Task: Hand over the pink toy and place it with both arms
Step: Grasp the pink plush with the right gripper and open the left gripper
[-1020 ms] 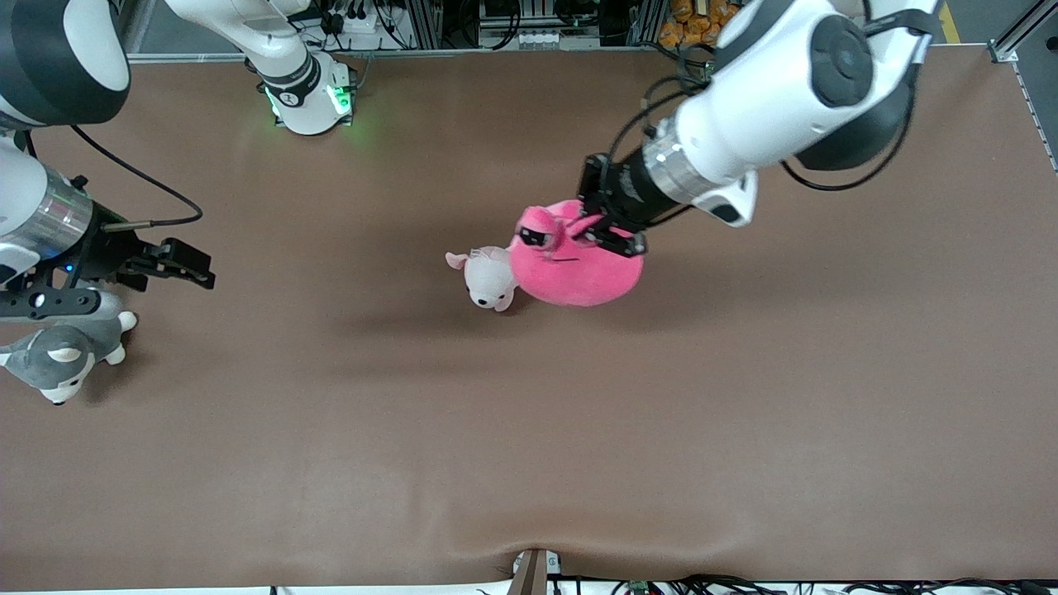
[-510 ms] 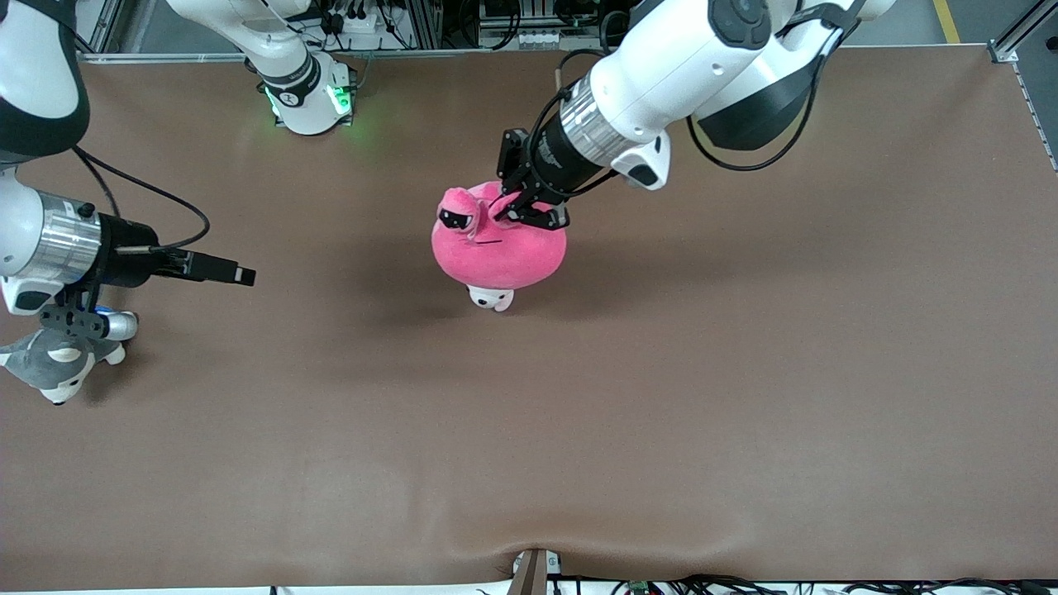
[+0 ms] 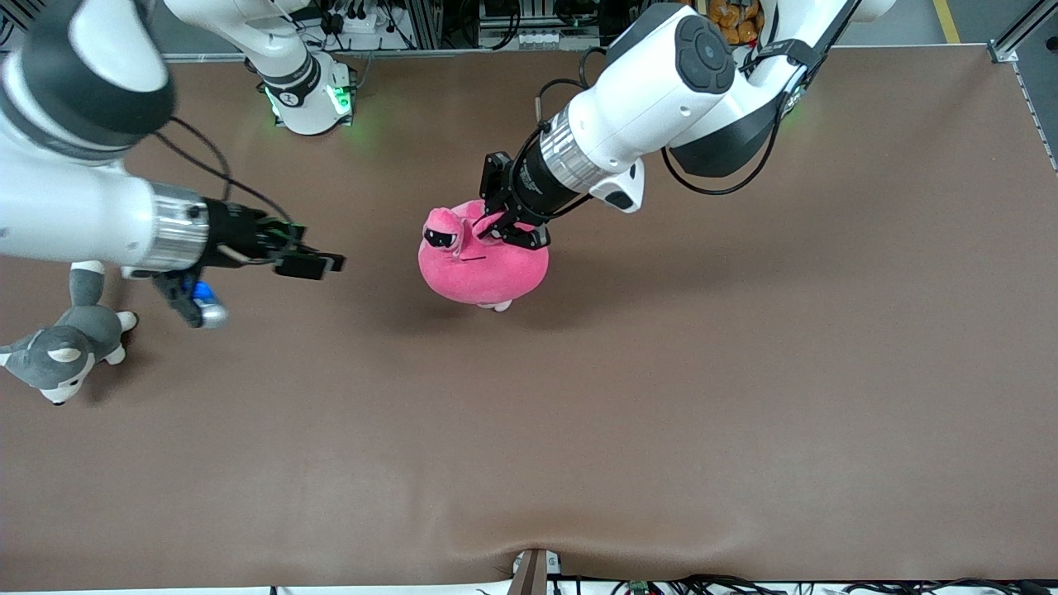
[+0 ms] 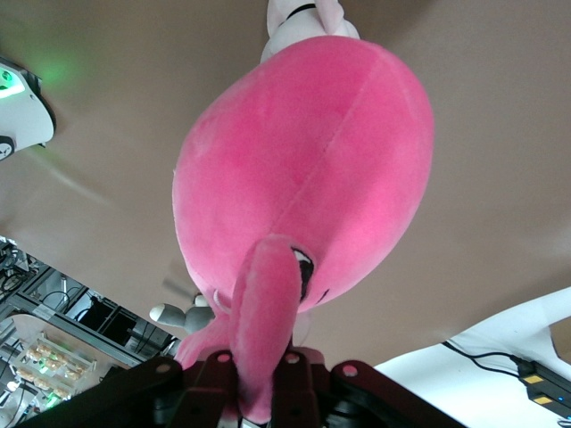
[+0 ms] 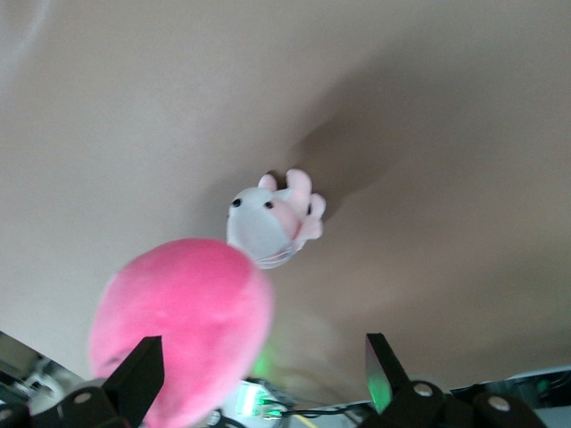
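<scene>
Pink toy [image 3: 483, 268] hangs mid-table, one thin flap clenched in left gripper [image 3: 514, 229]; may slip. Right gripper [image 3: 318, 264], jaws wide, could snag small plush [image 5: 272, 218] underneath.

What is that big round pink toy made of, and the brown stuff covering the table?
The big round hot-pink toy looks like soft plush fabric: fuzzy matte surface, a stitched seam, and it sags where it hangs. The brown table covering looks like a smooth, matte sheet, perhaps leatherette or vinyl; faint ripples show near its edge.
</scene>
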You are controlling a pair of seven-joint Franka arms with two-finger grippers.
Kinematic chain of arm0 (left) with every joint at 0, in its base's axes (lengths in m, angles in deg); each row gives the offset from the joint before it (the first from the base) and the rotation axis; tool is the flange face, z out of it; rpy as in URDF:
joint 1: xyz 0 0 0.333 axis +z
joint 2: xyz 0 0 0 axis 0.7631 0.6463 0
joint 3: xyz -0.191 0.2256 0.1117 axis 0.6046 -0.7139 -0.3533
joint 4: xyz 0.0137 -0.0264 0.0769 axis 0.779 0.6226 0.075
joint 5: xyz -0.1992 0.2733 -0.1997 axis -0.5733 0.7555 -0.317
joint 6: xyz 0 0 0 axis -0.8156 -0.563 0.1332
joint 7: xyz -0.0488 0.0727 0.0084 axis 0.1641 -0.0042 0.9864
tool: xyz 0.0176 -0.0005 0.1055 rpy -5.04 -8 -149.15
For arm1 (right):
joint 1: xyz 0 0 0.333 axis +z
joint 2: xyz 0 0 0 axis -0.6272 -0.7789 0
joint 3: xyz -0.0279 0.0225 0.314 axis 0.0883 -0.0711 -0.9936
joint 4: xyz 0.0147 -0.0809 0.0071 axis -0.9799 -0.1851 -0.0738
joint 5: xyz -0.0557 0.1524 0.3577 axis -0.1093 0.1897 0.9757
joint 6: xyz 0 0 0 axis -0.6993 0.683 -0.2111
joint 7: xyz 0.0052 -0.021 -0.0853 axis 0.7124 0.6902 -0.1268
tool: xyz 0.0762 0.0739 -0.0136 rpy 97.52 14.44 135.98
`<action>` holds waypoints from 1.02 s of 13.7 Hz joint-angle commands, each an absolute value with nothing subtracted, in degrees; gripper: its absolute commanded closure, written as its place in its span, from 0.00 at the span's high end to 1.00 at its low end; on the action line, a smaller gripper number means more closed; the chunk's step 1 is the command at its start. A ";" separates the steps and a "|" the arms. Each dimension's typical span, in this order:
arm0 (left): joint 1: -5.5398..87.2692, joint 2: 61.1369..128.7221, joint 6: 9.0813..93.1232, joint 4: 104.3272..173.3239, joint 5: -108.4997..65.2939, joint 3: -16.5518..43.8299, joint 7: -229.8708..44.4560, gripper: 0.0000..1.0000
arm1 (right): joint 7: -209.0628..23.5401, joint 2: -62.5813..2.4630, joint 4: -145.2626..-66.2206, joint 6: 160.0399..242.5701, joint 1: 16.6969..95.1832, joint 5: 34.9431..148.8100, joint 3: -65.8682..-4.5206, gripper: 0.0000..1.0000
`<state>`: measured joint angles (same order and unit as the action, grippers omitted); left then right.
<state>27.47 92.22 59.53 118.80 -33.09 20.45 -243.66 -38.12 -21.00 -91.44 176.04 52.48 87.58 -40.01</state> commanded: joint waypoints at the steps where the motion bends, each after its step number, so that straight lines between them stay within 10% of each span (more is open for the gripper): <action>1: 24.96 92.86 60.15 116.90 -32.83 19.57 -251.66 0.00 | -31.59 -20.75 -94.07 179.98 54.22 92.89 -39.59 1.00; 14: 24.51 93.57 60.15 116.98 -32.91 19.48 -252.28 0.00 | -13.55 -20.31 -98.82 182.98 59.66 102.05 -39.59 1.00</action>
<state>25.74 93.05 59.67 118.80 -33.09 19.96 -244.03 -15.19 -21.24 -97.03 182.12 57.70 100.33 -40.07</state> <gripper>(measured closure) 0.894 0.000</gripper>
